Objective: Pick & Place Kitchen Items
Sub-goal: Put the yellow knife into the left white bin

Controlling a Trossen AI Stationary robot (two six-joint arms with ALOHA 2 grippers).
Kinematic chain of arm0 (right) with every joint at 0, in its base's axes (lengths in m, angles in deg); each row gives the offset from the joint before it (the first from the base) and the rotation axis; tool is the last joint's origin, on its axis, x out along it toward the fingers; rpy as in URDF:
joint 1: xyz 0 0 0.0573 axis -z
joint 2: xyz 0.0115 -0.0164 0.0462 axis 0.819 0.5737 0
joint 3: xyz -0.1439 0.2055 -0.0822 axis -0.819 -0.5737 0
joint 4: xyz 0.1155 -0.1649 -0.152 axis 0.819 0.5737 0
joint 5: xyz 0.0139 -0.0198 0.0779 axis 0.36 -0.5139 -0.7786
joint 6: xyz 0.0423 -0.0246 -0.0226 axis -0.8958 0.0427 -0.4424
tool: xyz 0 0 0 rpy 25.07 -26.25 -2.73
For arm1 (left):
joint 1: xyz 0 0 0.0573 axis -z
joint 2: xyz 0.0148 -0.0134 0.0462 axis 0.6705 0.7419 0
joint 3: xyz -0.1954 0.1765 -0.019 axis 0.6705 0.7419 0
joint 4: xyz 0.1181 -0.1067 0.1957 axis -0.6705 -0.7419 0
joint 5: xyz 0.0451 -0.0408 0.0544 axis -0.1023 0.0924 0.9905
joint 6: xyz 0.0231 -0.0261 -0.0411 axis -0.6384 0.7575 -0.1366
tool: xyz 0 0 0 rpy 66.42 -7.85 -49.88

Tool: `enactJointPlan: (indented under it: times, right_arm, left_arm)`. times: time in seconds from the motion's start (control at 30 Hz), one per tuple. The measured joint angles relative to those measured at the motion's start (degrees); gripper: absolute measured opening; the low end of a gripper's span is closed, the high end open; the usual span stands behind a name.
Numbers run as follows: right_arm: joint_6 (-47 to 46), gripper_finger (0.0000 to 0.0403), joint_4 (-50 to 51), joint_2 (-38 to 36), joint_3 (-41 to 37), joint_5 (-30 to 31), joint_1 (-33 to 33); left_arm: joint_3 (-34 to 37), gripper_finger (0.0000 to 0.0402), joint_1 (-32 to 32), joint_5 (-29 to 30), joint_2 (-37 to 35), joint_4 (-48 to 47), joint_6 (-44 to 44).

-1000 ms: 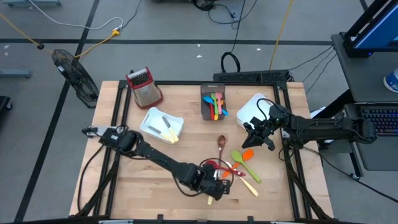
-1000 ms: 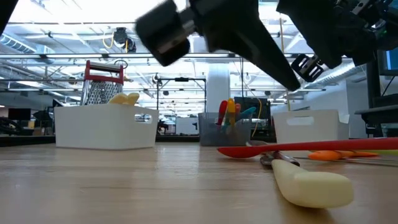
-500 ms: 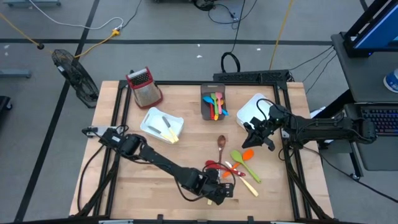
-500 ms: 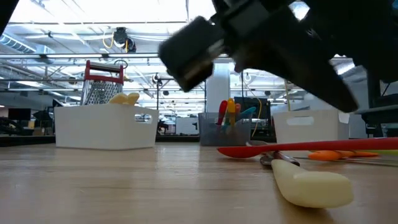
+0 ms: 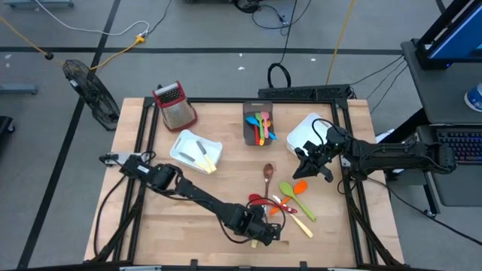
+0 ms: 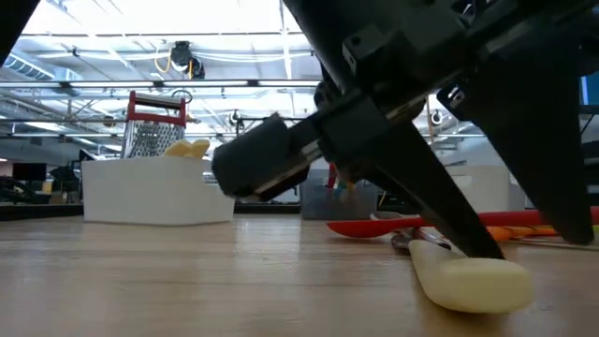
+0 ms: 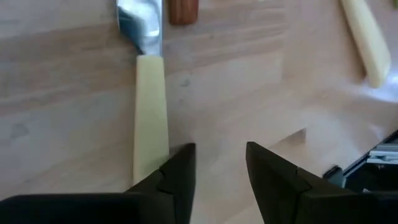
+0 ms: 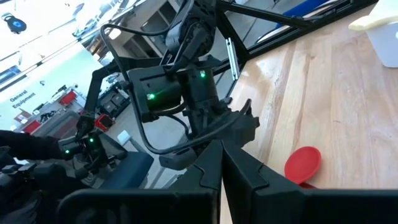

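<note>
Cream-handled knife (image 7: pixel 150 93) points lengthwise away from left gripper (image 7: pixel 221 163).

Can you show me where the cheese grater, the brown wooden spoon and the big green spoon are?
grater (image 5: pixel 175 105), high view, its metal face.
brown wooden spoon (image 5: pixel 268 172), high view, its bowl.
green spoon (image 5: pixel 288 190), high view, its bowl.

wooden table (image 5: pixel 151 218), bins (image 5: pixel 194 150), grater (image 5: pixel 175 105), utensils (image 5: pixel 290 202)
</note>
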Motion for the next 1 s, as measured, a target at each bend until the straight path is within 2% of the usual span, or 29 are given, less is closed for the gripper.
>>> enactJointPlan:
  times: [0.33,0.5,0.63,0.83,1.0]
  right_arm:
    - [-0.04,0.0004,0.03,0.0,0.0,0.01,0.0]
    - [-0.49,0.0004,0.03,0.0,0.0,0.01,0.01]
    - [-0.5,0.0004,0.05,0.0,0.0,0.01,0.0]
    - [-0.26,0.0004,0.41,0.0,-0.02,0.01,0.0]
    - [-0.14,0.0004,0.44,0.0,-0.02,0.01,0.0]
  left_arm:
    - [-0.37,0.0145,-0.07,-2.8,-0.41,-11.43,1.22]
    - [-0.37,0.0145,0.0,-1.96,-0.79,-15.28,2.73]
    - [0.0,0.0145,-0.1,0.57,-2.13,-17.25,2.66]
    - [0.19,0.0145,-0.46,8.25,-7.29,-15.45,-1.16]
    - [0.06,0.0145,-0.28,13.09,-10.84,-22.81,-4.39]
